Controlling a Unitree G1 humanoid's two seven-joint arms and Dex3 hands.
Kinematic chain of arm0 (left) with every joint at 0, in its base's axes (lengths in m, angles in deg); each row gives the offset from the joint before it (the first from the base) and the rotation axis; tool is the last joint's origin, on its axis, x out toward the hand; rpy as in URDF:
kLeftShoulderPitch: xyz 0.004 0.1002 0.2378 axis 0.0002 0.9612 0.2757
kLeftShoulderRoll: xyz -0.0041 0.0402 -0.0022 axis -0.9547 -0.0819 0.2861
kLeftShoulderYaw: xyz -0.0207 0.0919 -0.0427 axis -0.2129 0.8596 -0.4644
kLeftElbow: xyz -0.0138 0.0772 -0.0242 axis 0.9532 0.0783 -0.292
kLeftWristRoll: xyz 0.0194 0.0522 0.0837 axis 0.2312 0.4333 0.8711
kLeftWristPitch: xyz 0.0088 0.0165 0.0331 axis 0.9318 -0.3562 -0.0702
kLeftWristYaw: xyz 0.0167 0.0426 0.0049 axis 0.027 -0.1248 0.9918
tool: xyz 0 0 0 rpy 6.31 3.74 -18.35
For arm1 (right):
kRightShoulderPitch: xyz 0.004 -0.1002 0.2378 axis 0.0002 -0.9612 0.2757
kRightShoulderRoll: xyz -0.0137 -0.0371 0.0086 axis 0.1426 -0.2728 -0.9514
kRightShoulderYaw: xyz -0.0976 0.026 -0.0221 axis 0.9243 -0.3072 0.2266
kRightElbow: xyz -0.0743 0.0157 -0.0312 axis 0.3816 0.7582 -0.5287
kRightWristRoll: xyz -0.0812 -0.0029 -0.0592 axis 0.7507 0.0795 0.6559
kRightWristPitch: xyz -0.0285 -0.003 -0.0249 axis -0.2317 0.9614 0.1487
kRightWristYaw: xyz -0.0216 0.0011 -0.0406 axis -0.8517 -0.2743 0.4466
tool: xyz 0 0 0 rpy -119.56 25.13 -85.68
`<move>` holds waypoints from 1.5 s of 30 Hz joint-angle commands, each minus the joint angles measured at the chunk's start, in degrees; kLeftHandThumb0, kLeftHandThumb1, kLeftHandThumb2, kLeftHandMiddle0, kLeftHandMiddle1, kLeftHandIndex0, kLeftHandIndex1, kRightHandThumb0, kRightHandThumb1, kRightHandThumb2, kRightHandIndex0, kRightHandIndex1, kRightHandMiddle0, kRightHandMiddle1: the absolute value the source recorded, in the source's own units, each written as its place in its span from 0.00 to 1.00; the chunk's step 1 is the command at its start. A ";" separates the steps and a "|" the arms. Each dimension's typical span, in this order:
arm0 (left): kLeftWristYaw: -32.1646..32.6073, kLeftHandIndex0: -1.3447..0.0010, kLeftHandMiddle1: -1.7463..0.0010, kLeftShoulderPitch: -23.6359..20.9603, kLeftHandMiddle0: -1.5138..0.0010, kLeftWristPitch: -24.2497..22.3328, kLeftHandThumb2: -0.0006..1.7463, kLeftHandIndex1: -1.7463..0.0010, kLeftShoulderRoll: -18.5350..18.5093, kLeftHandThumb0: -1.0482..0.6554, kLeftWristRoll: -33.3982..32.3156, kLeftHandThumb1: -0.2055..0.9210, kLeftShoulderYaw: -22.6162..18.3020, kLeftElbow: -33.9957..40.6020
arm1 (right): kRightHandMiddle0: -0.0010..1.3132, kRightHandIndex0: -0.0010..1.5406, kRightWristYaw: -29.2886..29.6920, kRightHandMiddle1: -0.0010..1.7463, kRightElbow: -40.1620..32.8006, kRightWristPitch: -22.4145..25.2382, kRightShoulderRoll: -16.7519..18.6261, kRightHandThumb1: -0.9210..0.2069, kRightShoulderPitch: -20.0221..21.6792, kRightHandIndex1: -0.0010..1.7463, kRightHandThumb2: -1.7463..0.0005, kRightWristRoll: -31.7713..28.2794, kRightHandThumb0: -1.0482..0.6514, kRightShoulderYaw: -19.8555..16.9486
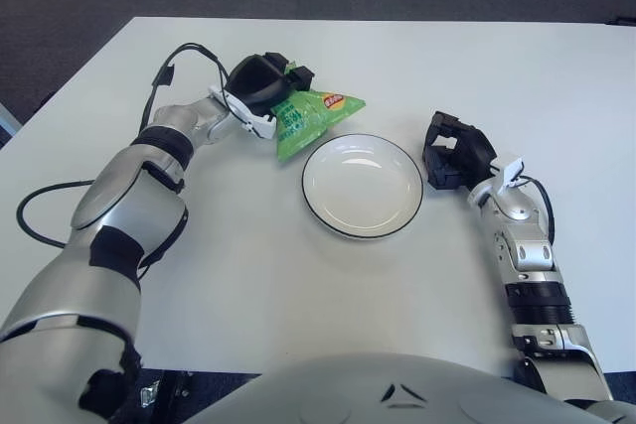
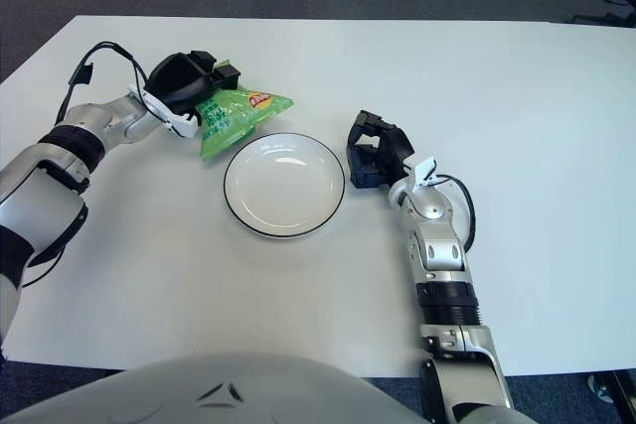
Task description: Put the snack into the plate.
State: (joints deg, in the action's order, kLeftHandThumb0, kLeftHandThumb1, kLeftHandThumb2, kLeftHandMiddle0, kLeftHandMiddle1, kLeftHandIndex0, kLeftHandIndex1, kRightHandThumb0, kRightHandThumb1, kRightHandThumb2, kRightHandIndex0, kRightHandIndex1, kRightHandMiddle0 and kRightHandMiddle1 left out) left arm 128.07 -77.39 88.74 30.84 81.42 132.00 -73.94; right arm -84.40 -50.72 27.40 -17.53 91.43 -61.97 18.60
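A green snack bag (image 1: 316,116) is held in my left hand (image 1: 266,86), whose fingers are shut on its left end. The bag's right end points toward the plate and sits just beyond the plate's far-left rim. The white plate with a dark rim (image 1: 363,225) stands empty on the white table in front of me. My right hand (image 1: 452,154) shows just right of the plate, fingers curled and holding nothing. The bag also shows in the right eye view (image 2: 237,114).
The white table (image 1: 447,67) stretches wide behind and to the right of the plate. A black cable (image 1: 45,196) loops near my left arm at the table's left edge. Dark floor lies beyond the far edge.
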 commanded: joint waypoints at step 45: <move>-18.68 0.18 0.00 12.20 0.12 11.21 0.75 0.00 -0.24 0.52 -8.64 0.47 -19.19 48.43 | 0.49 0.84 -0.58 1.00 8.67 2.24 -0.35 0.57 -0.75 1.00 0.22 1.33 0.32 -0.05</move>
State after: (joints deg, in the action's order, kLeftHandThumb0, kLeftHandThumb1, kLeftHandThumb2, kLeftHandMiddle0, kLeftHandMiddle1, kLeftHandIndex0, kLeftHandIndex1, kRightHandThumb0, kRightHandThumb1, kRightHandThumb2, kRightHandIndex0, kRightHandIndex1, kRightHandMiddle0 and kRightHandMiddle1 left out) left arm 110.59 -65.48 99.28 30.23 73.29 113.90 -26.83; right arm -85.11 -46.05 25.89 -17.81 94.41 -62.14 17.57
